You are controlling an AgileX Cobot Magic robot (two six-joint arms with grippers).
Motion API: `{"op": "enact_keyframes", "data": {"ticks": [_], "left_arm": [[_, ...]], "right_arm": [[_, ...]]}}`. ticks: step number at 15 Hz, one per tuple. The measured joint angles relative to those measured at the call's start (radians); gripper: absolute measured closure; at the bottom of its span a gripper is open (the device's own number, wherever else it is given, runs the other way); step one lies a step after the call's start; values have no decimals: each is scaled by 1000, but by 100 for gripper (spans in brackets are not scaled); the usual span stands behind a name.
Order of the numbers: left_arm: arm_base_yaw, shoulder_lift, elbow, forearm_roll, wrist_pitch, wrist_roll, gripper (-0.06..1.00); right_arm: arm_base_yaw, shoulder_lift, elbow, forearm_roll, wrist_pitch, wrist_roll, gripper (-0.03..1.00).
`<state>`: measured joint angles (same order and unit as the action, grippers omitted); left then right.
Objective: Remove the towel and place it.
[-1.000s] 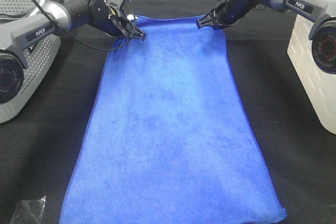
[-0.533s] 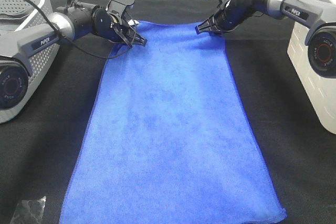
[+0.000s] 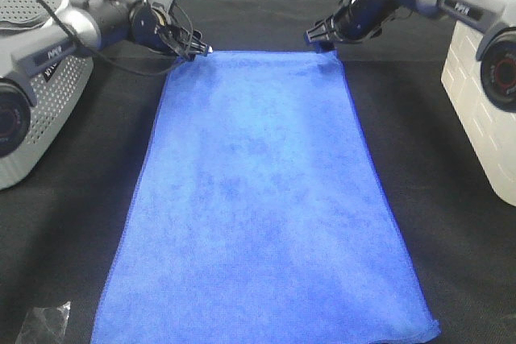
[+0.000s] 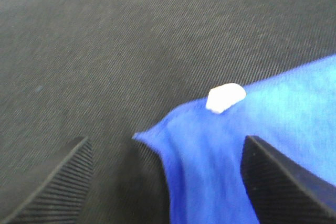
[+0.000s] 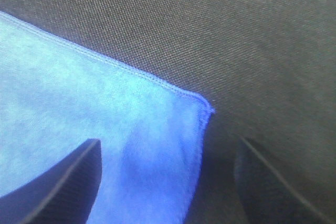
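a: where is the towel [image 3: 262, 199] lying?
b: we're seeing it lying flat mid-tabletop [image 3: 451, 223].
a: and our hands?
b: left hand [image 3: 196, 48] at eleven, right hand [image 3: 321, 40] at one, both gaping wide, holding nothing.

Both arms are reaching toward the far side, left gripper [image 3: 196, 50] and right gripper [image 3: 320, 39] pointing inward and down, jaws on each standing apart, gripping nothing.
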<state>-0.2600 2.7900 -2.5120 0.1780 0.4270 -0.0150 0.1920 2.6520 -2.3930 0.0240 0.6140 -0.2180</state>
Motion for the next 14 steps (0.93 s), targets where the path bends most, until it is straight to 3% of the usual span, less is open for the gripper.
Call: {"op": "enact_keyframes", "data": {"ticks": [2,7,9,14], "left_arm": [[0,-53,0,-42,140,-4,22],[0,-257,-1,-167,635,-8,16],[-1,-346,-1,-172,714,-32,13],[26,-502,-1,-152,780,-41,13]], "right_arm": [[0,-54,0,0,97,41,28],[0,-237,0,-1,489,139,17],[0,-325,0,-1,584,218,16],[0,-489,0,12,604,247,16]]}}
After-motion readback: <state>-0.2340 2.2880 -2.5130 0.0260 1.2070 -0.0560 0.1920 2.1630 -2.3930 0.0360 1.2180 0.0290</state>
